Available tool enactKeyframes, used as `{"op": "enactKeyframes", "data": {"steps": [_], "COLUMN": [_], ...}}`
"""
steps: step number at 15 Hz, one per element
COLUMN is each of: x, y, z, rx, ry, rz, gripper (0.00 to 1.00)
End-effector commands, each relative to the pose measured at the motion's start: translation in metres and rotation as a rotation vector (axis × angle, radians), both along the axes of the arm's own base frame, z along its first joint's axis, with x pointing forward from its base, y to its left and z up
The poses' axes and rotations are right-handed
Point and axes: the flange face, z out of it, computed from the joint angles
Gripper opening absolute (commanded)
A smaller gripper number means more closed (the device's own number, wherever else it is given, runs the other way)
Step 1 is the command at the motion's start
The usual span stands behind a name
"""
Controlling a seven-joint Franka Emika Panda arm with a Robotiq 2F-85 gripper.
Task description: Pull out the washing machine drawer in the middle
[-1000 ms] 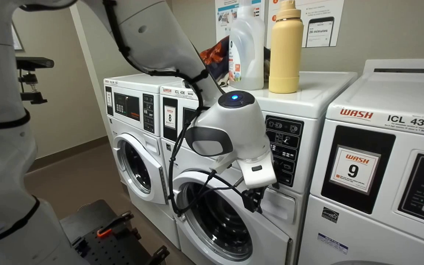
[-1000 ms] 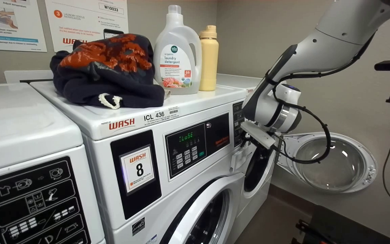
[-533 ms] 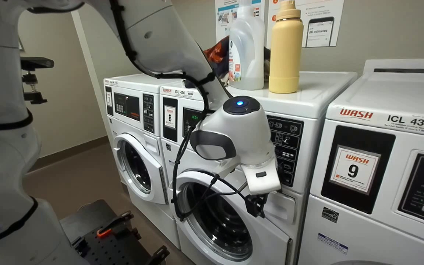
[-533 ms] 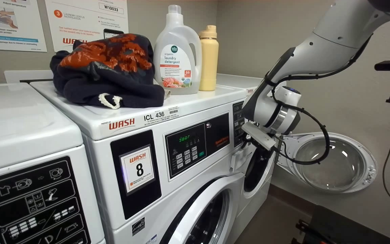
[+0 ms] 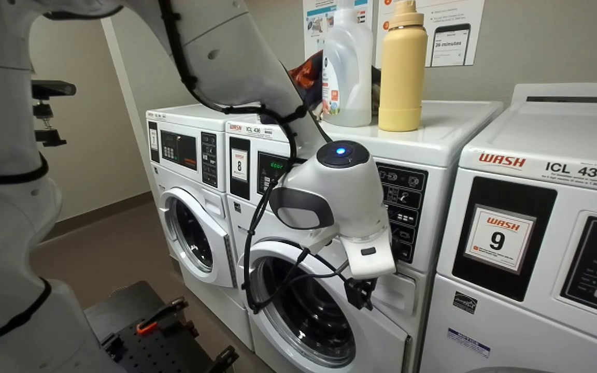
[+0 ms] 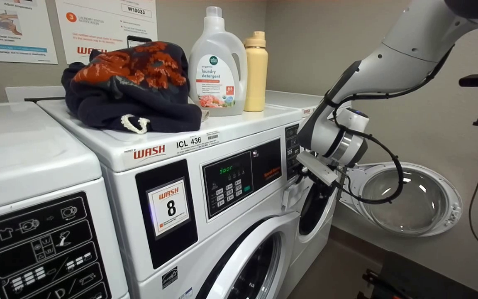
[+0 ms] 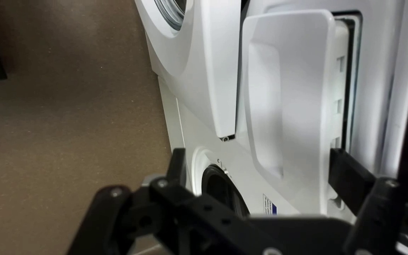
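One finger [image 7: 350,177] of your wide-spread, empty gripper [image 7: 259,154] is sitting behind the front of the drawer [image 7: 301,106], which is poking partly out of the washer [image 6: 210,232], so you're needing a slow, straight pull.

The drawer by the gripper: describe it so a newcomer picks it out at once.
Find the white washing machine with the 8 sticker and a detergent bottle on top. Below its black pictogram panel, near the round door, is the drawer. Unlike them, it is a small white rectangle with a recessed grip, jutting slightly from the machine's face.
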Motion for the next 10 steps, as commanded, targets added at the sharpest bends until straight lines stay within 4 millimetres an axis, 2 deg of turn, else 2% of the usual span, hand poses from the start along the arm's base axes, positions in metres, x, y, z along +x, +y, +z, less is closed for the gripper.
{"op": "enactKeyframes", "data": {"steps": [1,10], "x": [0.009,0.000], "y": [-0.004,-0.011], "z": [-0.010,-0.019], "rx": [0.030,0.025], "ry": [-0.001,0.069], "rz": [-0.003,-0.035], "gripper": [1.00,1.00]}}
